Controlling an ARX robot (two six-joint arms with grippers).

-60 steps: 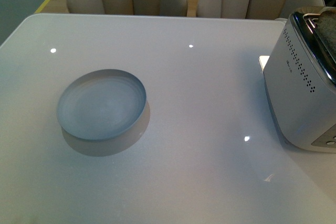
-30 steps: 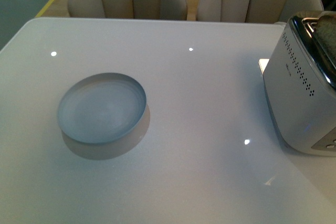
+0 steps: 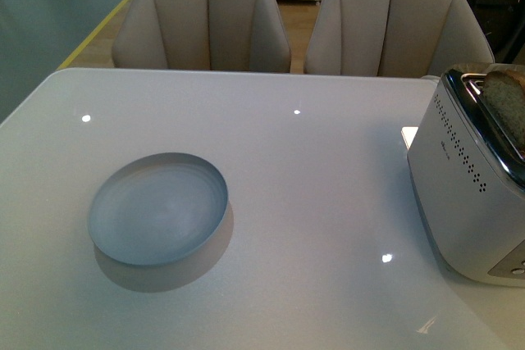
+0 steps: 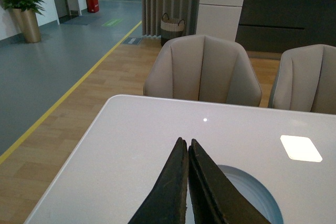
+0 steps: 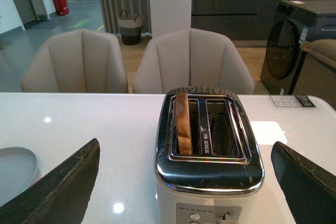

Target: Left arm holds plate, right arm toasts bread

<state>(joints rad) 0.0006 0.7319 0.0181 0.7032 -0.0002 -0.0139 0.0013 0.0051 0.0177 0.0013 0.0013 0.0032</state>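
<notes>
The left pincer, two black angular jaws pressed together with only a hairline seam between them, hangs above the desk with nothing in its grip, tips aimed toward the far edge and the chairs beyond. Just under and to the right of its jaws lies the plate, only partly showing in the left wrist view.

The right pincer stands wide open, its rough black fingers spread to either side of the toaster and touching nothing. The toaster, a white box with a mirror-bright chrome top and two long slots, holds the bread upright in its left slot, the brown crust edge rising above the metal; the other slot shows only bare wire guides.

From the front view neither arm is visible. The plate, round, shallow, pale blue-grey with a raised rim, sits on the near left of the glossy white desk, well apart from the toaster at the right edge, whose side is dotted with rows of vent holes. The bread pokes from its top. Two beige, channel-padded chairs face the far side of the desk.
</notes>
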